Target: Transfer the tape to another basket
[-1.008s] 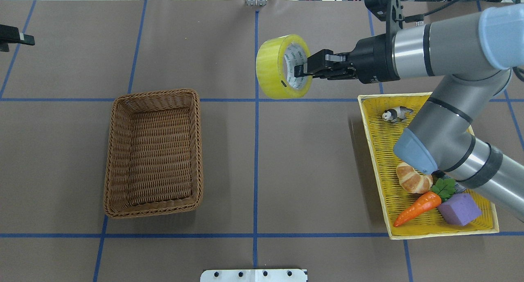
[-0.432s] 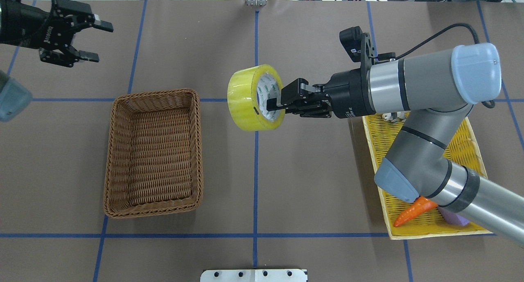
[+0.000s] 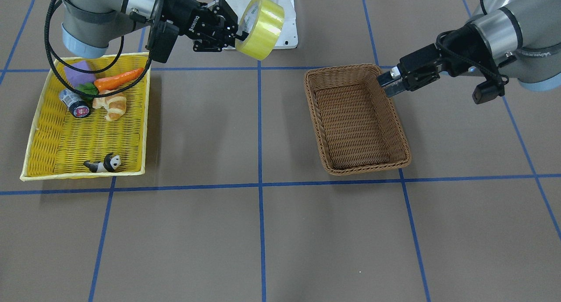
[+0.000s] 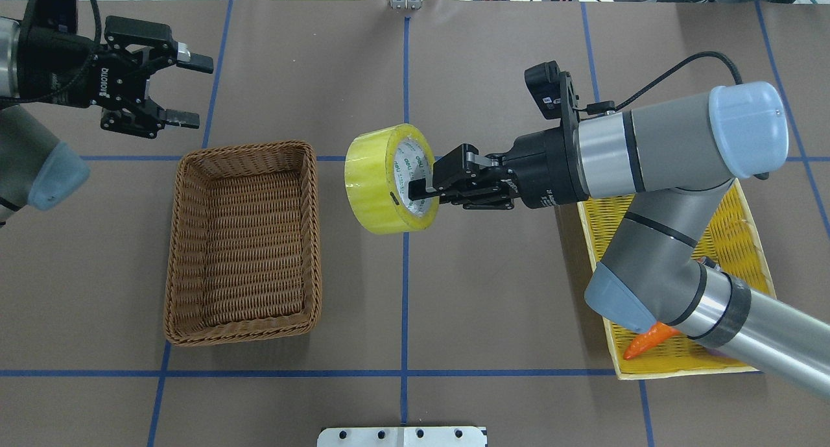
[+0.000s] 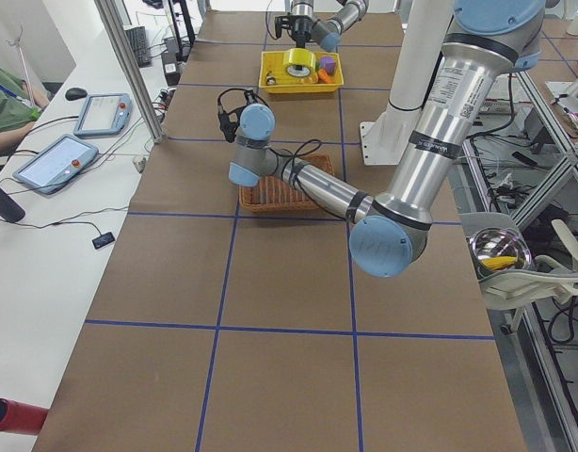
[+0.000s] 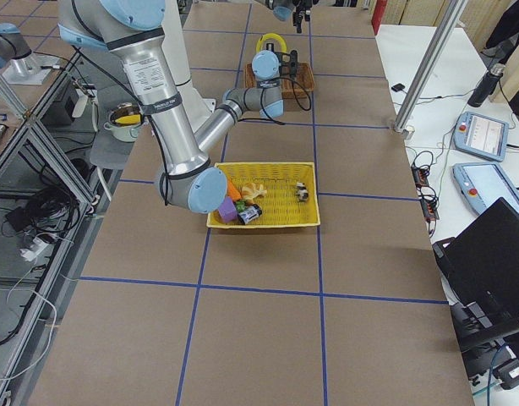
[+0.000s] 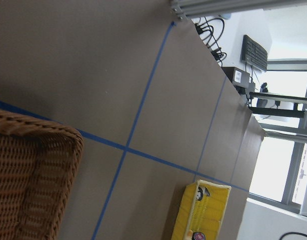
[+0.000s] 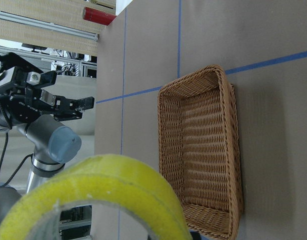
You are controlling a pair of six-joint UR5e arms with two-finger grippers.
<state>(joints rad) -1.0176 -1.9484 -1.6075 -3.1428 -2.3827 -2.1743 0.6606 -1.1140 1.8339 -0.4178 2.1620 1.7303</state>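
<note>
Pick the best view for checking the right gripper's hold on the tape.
Overhead exterior: the tape is unobstructed, and the right gripper is seen clamped on the roll's wall at the core. Front-facing shows the grip more obliquely. The right wrist camera sees only the yellow band. Both side views show it tiny, and the left wrist view shows none of it.

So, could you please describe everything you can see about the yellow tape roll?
The tape is a wide roll of glossy, translucent yellow tape on a white core with printed lettering. It is turned on edge, the core opening facing the right pincer, which is shut on its wall, one finger inside the core. Nothing else touches it. It hangs above the table, between the brown wicker basket and the yellow tray, nearer the basket.
</note>
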